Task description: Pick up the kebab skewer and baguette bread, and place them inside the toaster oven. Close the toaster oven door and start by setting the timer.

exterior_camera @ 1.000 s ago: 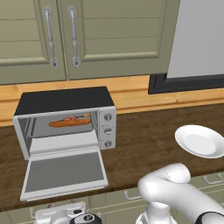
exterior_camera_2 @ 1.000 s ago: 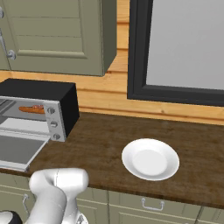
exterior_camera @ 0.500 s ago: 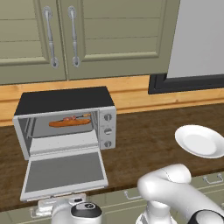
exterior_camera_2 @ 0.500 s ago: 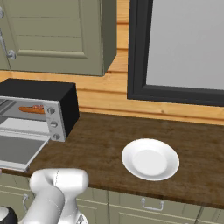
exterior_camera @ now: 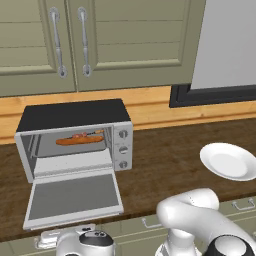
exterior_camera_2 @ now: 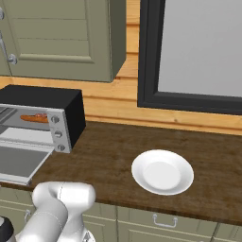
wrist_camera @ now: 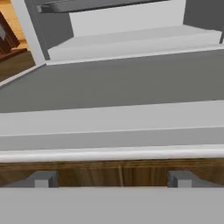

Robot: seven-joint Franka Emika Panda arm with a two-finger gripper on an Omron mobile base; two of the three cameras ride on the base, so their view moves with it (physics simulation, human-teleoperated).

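— Was any brand, label or writing readable anywhere?

— None could be made out, not even by the three knobs (exterior_camera: pixel 122 148).

— Where was the gripper (wrist_camera: pixel 113 180)?

— Low, just off the front edge of the counter (exterior_camera: pixel 175 160). Both fingertips (wrist_camera: pixel 43 179) stood apart, jaws spread with nothing between them, right under the bar handle (wrist_camera: pixel 112 153) of the toaster oven door (exterior_camera: pixel 75 196).

— And the door?

— Folded down flat, its outer edge over the counter's front edge, directly above and beyond the tips.

— The food?

— Past the door, inside the toaster oven (exterior_camera: pixel 75 137). The baguette bread (exterior_camera: pixel 79 140) lay on the rack with the kebab skewer (exterior_camera: pixel 86 134) just behind it, touching or nearly so; both well beyond the gripper. A white plate (exterior_camera_2: pixel 162 171) sat near the front edge toward the counter's right end, well apart from the oven.

— Anything changed from half a second earlier?

— The hand's dark head was already just beneath the door's front edge. Oven, food and plate sat as before.
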